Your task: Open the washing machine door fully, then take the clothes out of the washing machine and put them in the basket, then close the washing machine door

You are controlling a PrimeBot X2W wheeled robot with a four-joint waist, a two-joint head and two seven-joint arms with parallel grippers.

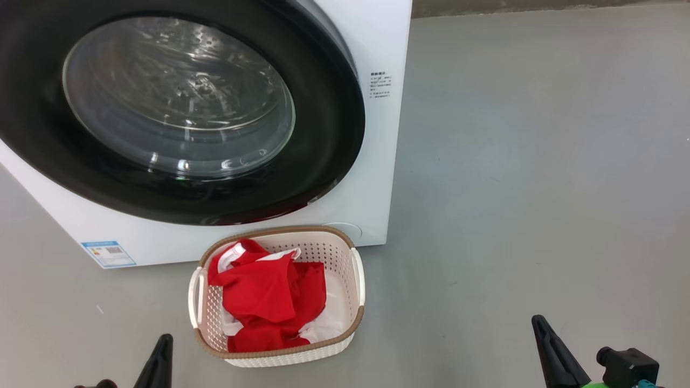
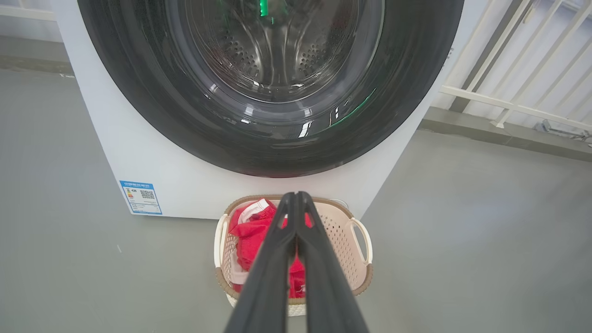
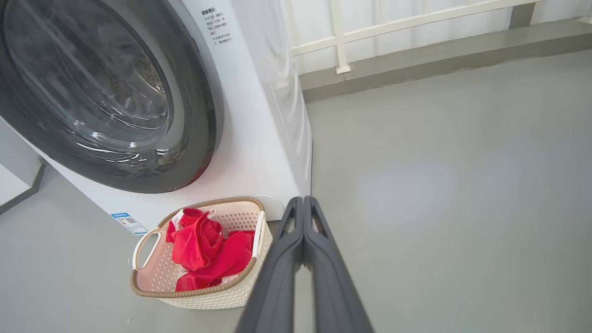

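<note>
Left end effector (image 2: 294, 196): its two dark fingers are pressed together and hold nothing. It sits at the lower left of the head view, near the basket but not touching it.
Right end effector (image 3: 303, 200): its fingers are together too, and it is empty. It sits at the lower right of the head view, well apart from the basket.
Basket (image 1: 275, 230): it stands on the grey floor (image 1: 512, 188) at the lower middle of the head view, just in front of the machine.
Clothes (image 1: 264, 293): red with white bits, piled inside the basket. None hang over the rim.
Washing machine (image 1: 377, 178): the big white box at the upper left.
Washing machine door (image 1: 323, 134): it looks flat against the front. Through the glass I see shiny drum and no red cloth.
Step in hand: I think the job is almost done. All that is left is to make sure the door is really shut.
How to do it well: push softly and straight on the black rim, not on the glass. Keep the arm away from the basket so it does not tip.
</note>
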